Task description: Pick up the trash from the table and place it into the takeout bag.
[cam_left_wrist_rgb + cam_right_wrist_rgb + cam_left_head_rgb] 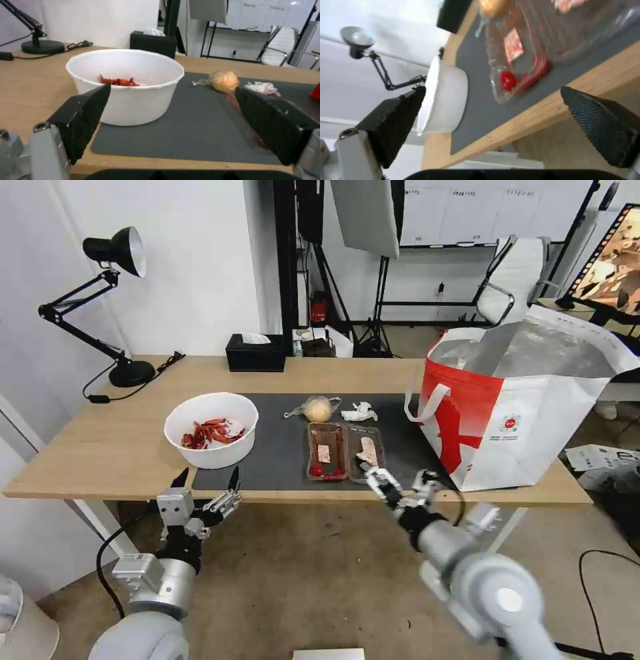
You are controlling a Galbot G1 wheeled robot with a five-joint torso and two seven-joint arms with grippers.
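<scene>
Right gripper (393, 481) nears the clear tray (345, 451) at the surface's (100, 447) front edge.
Jaws spread and empty; best to slide one finger under the thin, flimsy rim and pinch gently, keeping its red scraps level. Left gripper (207, 483), also spread, waits before the white bowl (211, 430); the takeout bag (527, 413) stands open nearby.

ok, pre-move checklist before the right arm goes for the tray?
1. Right gripper open: ok, pads wide apart in its wrist view.
2. Right gripper lined up with the clear tray: ok, it sits at the table edge just in front of it.
3. Tray lid shut: not ok, both halves lie open flat on the mat.
4. Takeout bag open and upright: ok, foil mouth gapes.
5. Left gripper out of the way: ok, open, near the white bowl.
6. Tray weight or stickiness: cannot tell.
</scene>
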